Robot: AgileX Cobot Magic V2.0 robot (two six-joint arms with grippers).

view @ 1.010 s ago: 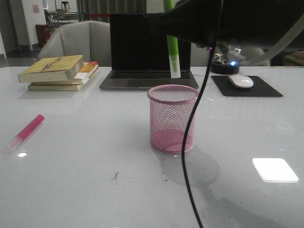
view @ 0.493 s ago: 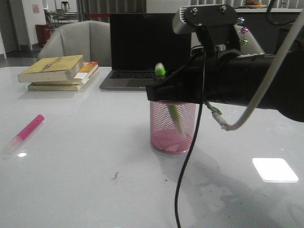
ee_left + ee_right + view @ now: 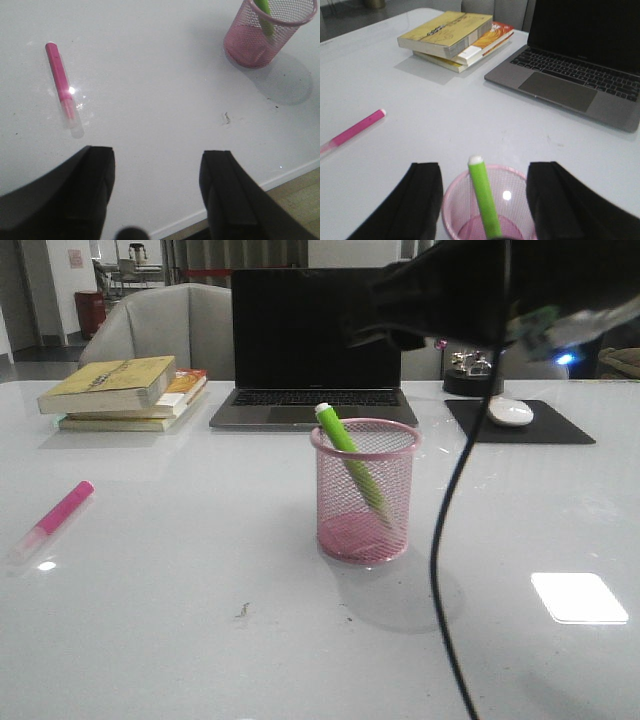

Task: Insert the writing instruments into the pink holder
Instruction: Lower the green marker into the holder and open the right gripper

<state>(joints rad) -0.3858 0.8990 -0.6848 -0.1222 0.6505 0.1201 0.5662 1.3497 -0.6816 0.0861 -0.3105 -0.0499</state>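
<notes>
A: How far along?
B: Half. On the counter [image 3: 150,640], the pink holder [image 3: 364,490] has the green marker [image 3: 352,466] leaning inside; the pink marker [image 3: 55,519] lies far left.
A: Arms?
B: Right fingers [image 3: 485,200] released above the holder; left fingers [image 3: 157,195] spread, empty, near edge.

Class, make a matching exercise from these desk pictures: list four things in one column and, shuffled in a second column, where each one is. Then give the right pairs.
Things
1. green marker
2. pink marker
3. computer mouse
4. stack of books

Places
A. on the black pad, back right
B. lying flat on the table, front left
C. leaning inside the pink holder
D. beside the laptop, back left

Pairs: 1-C, 2-B, 3-A, 4-D
</notes>
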